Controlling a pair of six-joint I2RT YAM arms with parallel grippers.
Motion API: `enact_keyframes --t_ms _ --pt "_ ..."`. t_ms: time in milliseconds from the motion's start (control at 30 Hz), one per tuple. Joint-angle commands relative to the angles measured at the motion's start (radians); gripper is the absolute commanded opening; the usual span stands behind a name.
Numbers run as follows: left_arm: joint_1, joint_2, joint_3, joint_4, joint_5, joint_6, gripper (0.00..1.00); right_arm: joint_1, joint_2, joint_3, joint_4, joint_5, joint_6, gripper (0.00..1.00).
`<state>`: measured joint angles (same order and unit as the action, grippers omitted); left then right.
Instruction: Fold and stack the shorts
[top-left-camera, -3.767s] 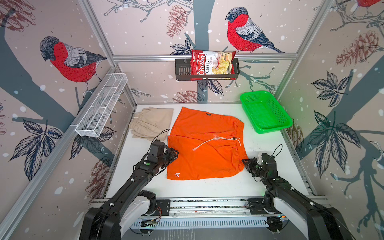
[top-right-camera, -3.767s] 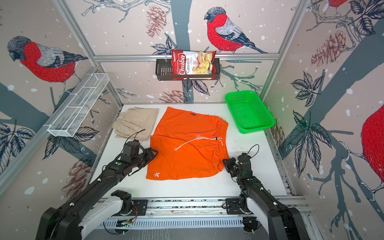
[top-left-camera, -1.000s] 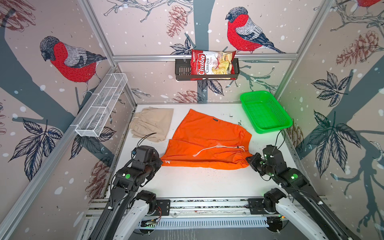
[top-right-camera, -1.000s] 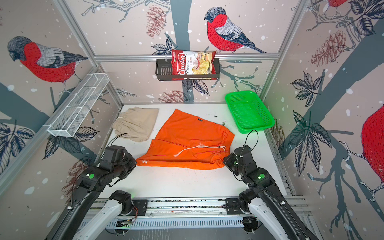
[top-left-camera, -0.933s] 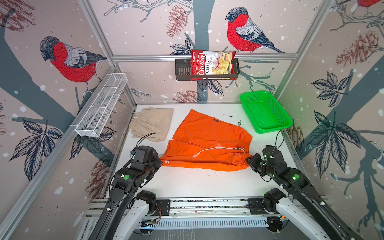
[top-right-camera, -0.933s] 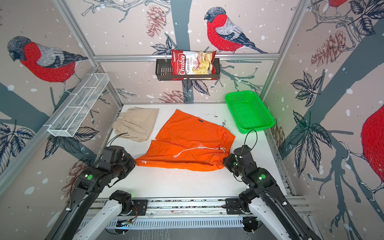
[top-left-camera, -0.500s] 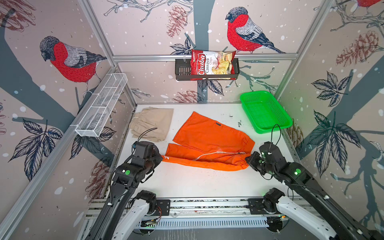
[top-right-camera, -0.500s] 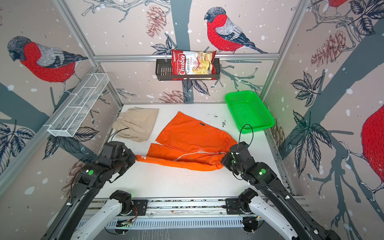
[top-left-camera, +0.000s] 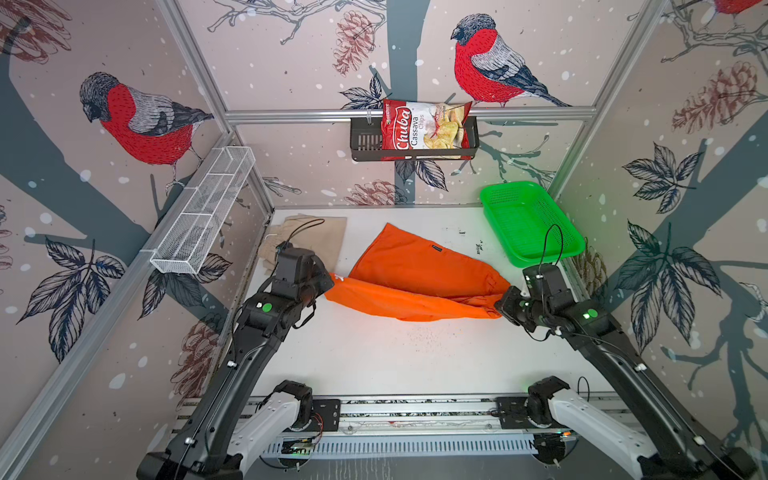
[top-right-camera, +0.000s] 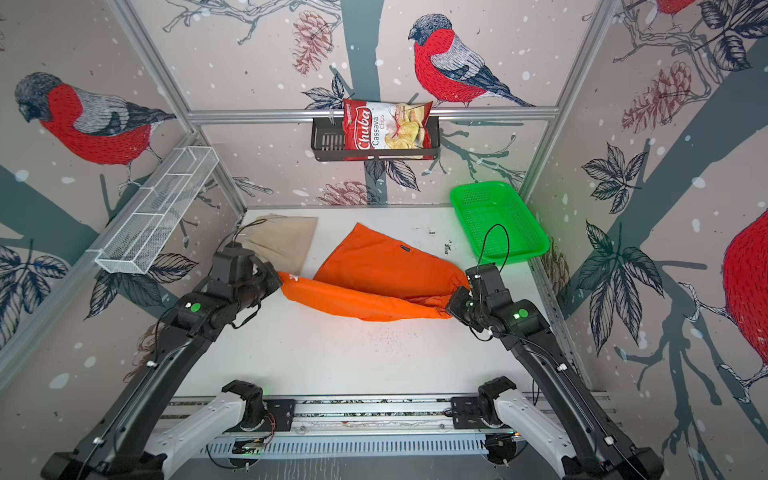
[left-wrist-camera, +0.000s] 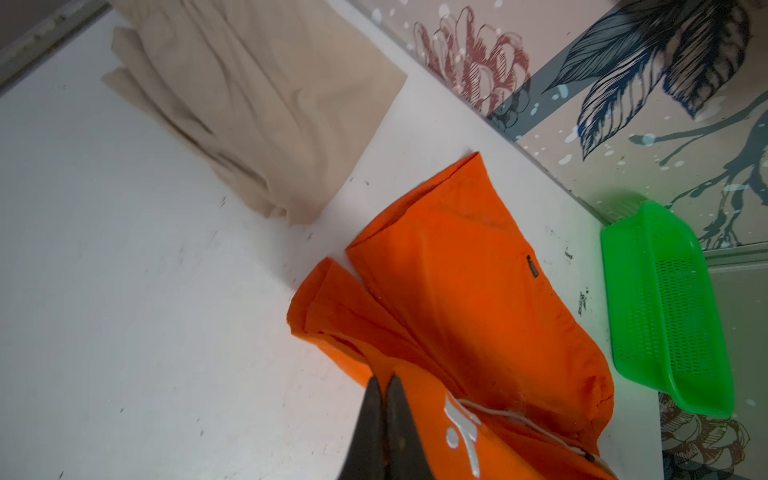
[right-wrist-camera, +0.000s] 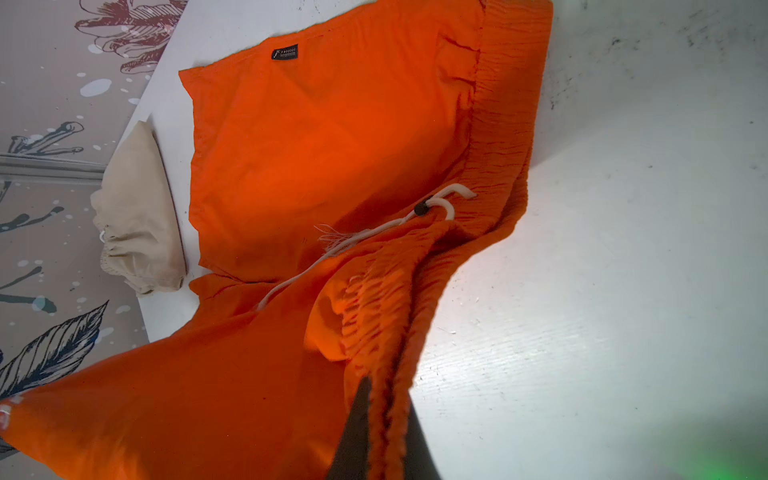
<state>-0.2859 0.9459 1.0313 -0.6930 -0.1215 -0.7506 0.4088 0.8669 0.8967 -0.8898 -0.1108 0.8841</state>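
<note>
In both top views the left gripper is clenched on a hem corner of the orange shorts. The right gripper is clamped on the gathered waistband at the opposite end. The near half of the cloth hangs raised between the two grippers, and the far half rests on the table beyond them. The beige shorts lie folded just past the left gripper, near the orange pair but not touching it. A green basket sits beyond the right gripper, by the far wall. In the left wrist view the dark fingers are pressed together on an orange edge, and the white logo lies just beside their tips. The beige pair is farther ahead and the basket is off to one side. In the right wrist view the fingers pinch the ruched waistband. The white drawstring trails over the cloth ahead of the tips, with the beige pair beyond the orange fabric.
</note>
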Motion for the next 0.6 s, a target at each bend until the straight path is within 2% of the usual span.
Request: enact_keyframes --t_ms 0,167,333,567 --pt "0.001 0.045 0.031 0.12 -0.036 0.086 0.0 -0.018 0.022 0.015 -0.066 -0.043 -0.08 0.0" --pt "-0.001 0.121 0.09 0.173 -0.051 0.13 0.0 -0.023 0.04 0.041 -0.134 -0.085 -0.106 0.0" --pt "0.001 0.145 0.104 0.279 -0.036 0.149 0.0 -0.022 0.028 0.048 -0.216 -0.077 -0.116 0.0" --pt "0.0 0.217 0.162 0.349 -0.007 0.156 0.0 -0.045 0.034 0.066 -0.231 -0.065 -0.143 0.0"
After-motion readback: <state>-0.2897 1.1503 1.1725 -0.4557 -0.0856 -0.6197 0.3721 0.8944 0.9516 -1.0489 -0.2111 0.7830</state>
